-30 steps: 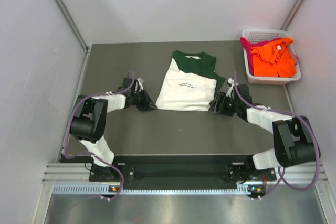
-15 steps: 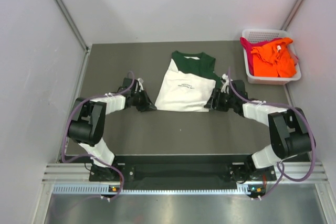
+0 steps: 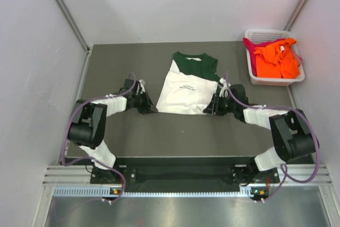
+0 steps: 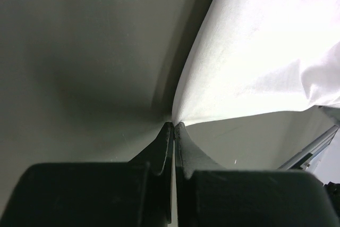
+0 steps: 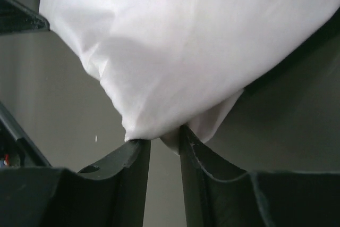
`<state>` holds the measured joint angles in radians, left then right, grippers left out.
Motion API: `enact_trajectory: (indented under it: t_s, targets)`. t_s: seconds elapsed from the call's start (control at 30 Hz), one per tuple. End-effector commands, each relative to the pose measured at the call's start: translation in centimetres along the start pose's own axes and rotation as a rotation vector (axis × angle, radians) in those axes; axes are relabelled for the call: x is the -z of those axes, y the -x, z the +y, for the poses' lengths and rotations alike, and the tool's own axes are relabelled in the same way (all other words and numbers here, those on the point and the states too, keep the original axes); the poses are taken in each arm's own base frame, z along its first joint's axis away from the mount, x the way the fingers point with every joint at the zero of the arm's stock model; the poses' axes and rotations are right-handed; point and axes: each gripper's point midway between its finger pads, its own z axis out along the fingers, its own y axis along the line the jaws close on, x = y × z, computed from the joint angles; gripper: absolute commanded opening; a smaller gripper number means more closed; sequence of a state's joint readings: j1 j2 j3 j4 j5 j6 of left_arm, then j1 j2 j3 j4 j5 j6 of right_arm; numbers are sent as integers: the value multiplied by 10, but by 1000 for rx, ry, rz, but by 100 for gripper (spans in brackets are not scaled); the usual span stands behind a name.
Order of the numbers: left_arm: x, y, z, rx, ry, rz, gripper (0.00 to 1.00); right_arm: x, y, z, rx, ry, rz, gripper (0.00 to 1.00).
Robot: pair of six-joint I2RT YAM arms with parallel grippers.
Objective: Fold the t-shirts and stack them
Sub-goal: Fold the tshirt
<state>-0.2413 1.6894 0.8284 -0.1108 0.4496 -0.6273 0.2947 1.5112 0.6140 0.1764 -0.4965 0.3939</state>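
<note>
The white t-shirt with dark green top [image 3: 186, 84] lies partly folded in the middle of the dark table, print facing up. My left gripper [image 3: 151, 108] is at its lower left corner, and in the left wrist view [image 4: 173, 125] its jaws are shut on the thin white hem [image 4: 255, 51]. My right gripper [image 3: 210, 108] is at the lower right corner, and in the right wrist view [image 5: 164, 142] its jaws are closing on a bunched fold of white cloth [image 5: 180, 51]. Orange [image 3: 277, 59] and magenta [image 3: 250, 51] t-shirts lie in the basket.
A white lattice basket [image 3: 265, 36] stands at the back right corner of the table [image 3: 111, 67]. Grey walls close in the left, back and right sides. Both arms lie low across the near half of the table.
My right gripper has moved left, and the shirt's lower right corner has moved left with it, so the bottom edge is narrower. My left gripper has hardly moved.
</note>
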Motion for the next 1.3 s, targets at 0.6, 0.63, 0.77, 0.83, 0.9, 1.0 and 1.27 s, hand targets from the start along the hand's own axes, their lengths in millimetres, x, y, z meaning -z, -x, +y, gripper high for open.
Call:
enact_trajectory:
  t_s: [0.6, 0.63, 0.77, 0.83, 0.9, 1.0, 1.27]
  targets:
    - [18, -7, 7, -12, 40, -37, 0, 35, -73, -19, -296, -44, 140, 0]
    - [17, -13, 10, 0, 39, -34, 0, 35, -75, -18, -301, -42, 148, 11]
    - [20, -23, 15, 25, 31, -58, 0, 40, -77, -18, -299, -56, 149, 47]
    - [22, -29, 20, 35, 42, -62, 0, 44, -74, -14, -301, -52, 120, 53]
    - [23, -32, 19, 37, 35, -65, 0, 48, -65, -8, -299, -37, 86, 57]
    - [25, -39, 20, 46, 23, -68, 0, 50, -53, 1, -287, -9, 57, 59]
    - [38, -53, 11, 76, 6, -137, 0, 38, -39, 22, -297, 59, 59, 62]
